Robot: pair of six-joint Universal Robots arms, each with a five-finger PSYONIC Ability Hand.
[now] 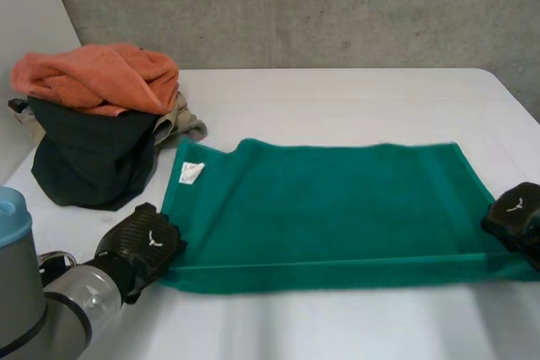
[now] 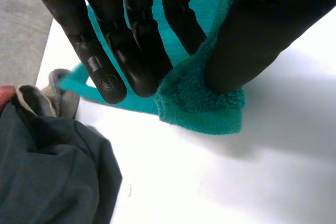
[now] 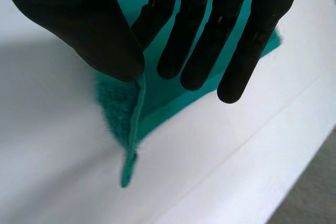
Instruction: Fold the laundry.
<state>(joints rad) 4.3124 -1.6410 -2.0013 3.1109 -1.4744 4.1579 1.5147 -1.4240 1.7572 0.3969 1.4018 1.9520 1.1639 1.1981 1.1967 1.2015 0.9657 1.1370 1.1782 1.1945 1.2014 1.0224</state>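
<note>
Across the middle of the white table (image 1: 337, 90) we saw the green towel (image 1: 329, 208) spread flat, with a white label (image 1: 192, 172) near its far left corner. Our left hand (image 1: 139, 246) pinched the towel's near left corner between thumb and straight fingers (image 2: 131, 51). Our right hand (image 1: 515, 217) gripped the near right corner the same way, thumb against fingers (image 3: 194, 40). Beyond the left hand sat a heap: an orange towel (image 1: 101, 77) atop a dark garment (image 1: 89, 162), with a beige garment (image 1: 177, 120) beside them.
</note>
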